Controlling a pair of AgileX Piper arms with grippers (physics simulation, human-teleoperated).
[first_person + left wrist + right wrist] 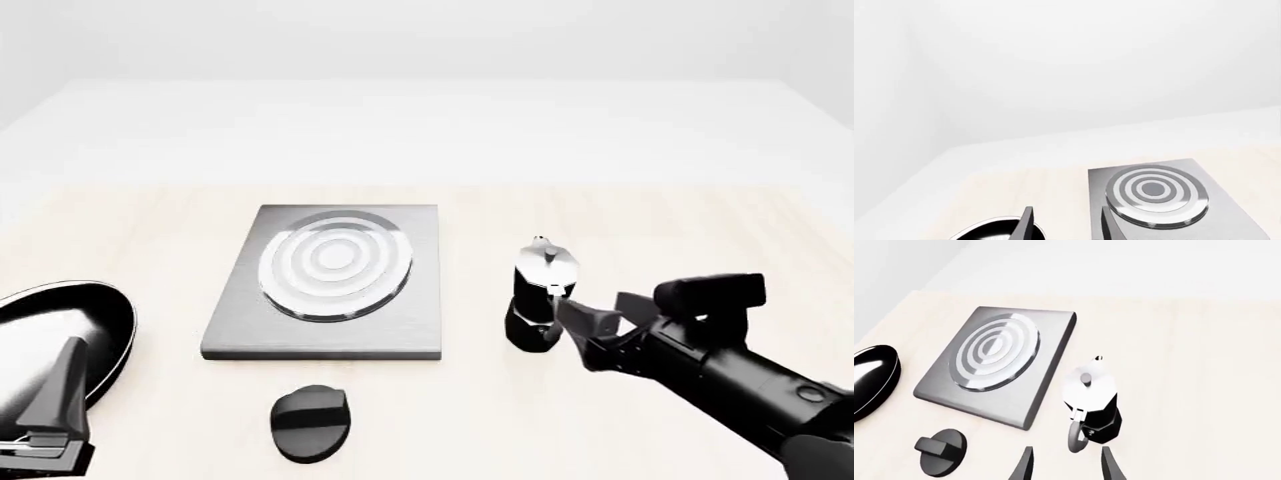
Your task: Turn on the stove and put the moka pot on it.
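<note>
The moka pot (541, 292) stands upright on the table (641, 230), just beyond the tips of the right end effector (577, 318), its curved black handle turned back toward that end effector. In the right wrist view the two fingers stand apart and empty, and the handle loop sits between their lines, slightly ahead of the tips; the pot's long axis runs vertical, across the fingers' reach. A short straight advance would probably bring the handle between the fingers.

The stove (330, 282) lies off to the left of the right end effector, well apart from the pot, with its knob (312, 422) on the near side of the slab. The left end effector (54, 400) is nearer that knob than the right one is, though it hangs over the frying pan (60, 325) and not yet by the knob. Its fingers also stand apart, holding nothing.

The left wrist view shows only the burner rings and pan edge; pot and knob are outside it. Only the right wrist view shows the handle's alignment with the fingers.
</note>
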